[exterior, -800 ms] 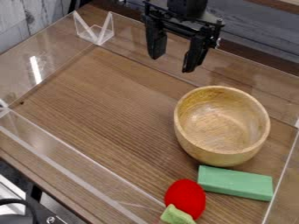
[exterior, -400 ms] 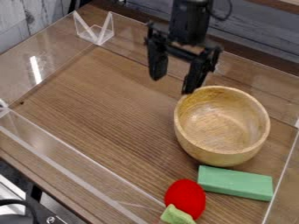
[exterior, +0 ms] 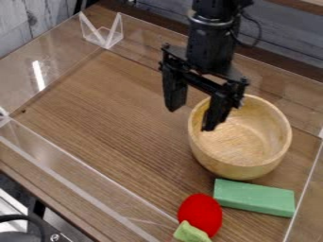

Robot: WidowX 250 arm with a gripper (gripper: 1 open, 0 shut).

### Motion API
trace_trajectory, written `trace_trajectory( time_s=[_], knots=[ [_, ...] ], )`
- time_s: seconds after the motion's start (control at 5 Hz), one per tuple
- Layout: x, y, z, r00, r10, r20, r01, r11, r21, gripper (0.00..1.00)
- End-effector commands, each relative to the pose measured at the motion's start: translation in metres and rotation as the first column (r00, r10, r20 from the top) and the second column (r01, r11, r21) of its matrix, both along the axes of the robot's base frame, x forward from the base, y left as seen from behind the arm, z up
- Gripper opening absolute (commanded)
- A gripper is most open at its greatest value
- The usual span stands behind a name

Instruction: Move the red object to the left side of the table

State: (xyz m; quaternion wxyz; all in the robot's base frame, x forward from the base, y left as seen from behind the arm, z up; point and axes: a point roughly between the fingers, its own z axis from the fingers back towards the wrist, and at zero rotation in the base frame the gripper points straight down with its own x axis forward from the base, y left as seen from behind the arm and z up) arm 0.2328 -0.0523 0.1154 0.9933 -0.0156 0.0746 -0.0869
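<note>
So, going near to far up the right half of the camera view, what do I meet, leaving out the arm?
Red object, green block, wooden bowl.

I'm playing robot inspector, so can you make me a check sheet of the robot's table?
Surface: brown wood-grain tabletop, clear plastic edging
Job's things: red toy with a light green leafy end, at the near edge
Clutter: wooden bowl; green block beside the red toy
Gripper: black gripper, open, partly over the bowl, holding nothing
Cables: black cable at the near left corner
Surroundings: grey wood planks beyond the far left edge
</note>
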Motion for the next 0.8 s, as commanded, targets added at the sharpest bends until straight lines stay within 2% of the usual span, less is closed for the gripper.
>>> trace_trajectory(
  time_s=[0.0,0.4,0.6],
  knots=[
    [-0.013,-0.014,0.009,0.999,-0.004,0.037,0.004,1.0,-0.011,1.0],
    [-0.055,-0.025,-0.022,0.999,-0.021,0.039,0.022,1.0,-0.017,1.0],
    [-0.056,-0.032,-0.044,0.998,-0.019,0.06,0.02,1.0,-0.02,1.0]
  ],
)
